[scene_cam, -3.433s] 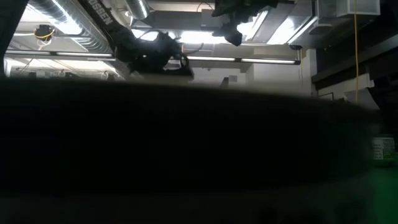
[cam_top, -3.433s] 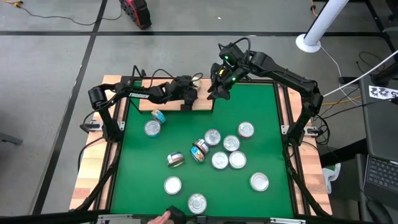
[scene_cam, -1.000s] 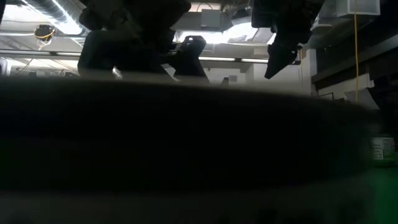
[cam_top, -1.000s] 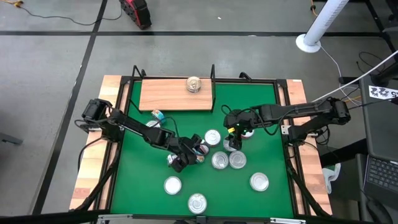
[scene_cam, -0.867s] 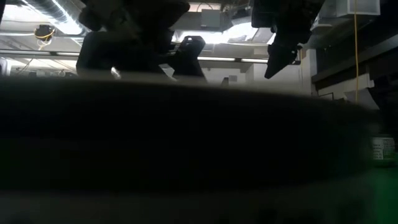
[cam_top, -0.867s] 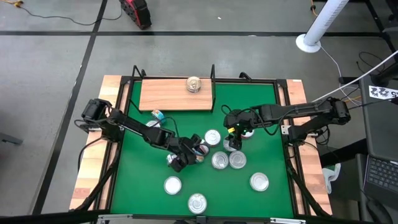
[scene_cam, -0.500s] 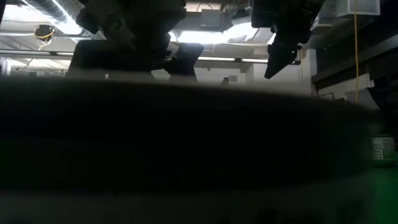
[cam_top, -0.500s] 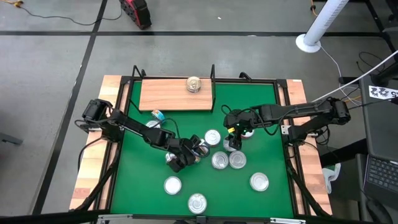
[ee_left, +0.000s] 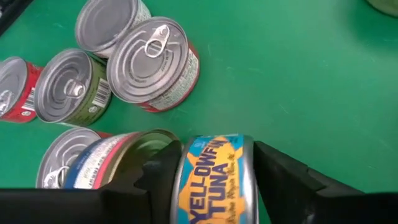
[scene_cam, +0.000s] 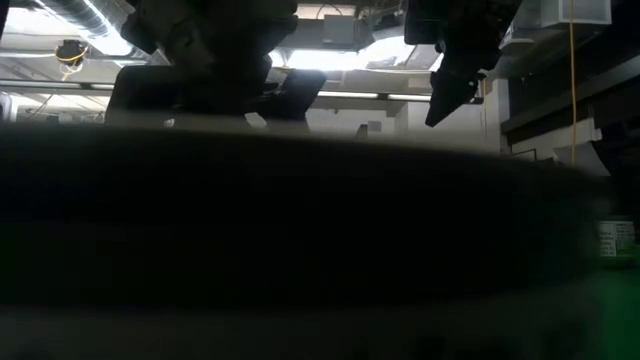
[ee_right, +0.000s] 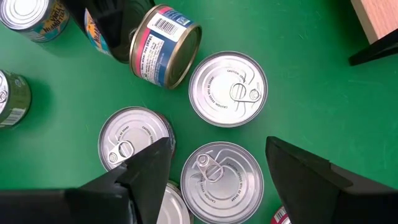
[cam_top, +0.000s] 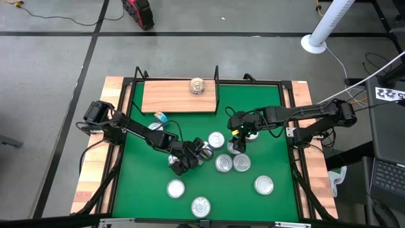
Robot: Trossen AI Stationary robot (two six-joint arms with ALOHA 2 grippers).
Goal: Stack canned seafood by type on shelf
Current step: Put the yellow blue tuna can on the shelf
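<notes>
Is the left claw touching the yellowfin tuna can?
Touching. The left wrist view shows the left claw with both fingers pressed against the ends of the yellowfin tuna can.

Looking past the right gripper point(ee_right: 214, 177), fingers spread wide over a tin point(ee_right: 222, 175) with its silver lid up. Two more upright tins point(ee_right: 228, 88) point(ee_right: 133, 144) sit close by on the green mat point(ee_right: 298, 81), plus a tipped-over pink-and-blue can point(ee_right: 163, 46).
</notes>
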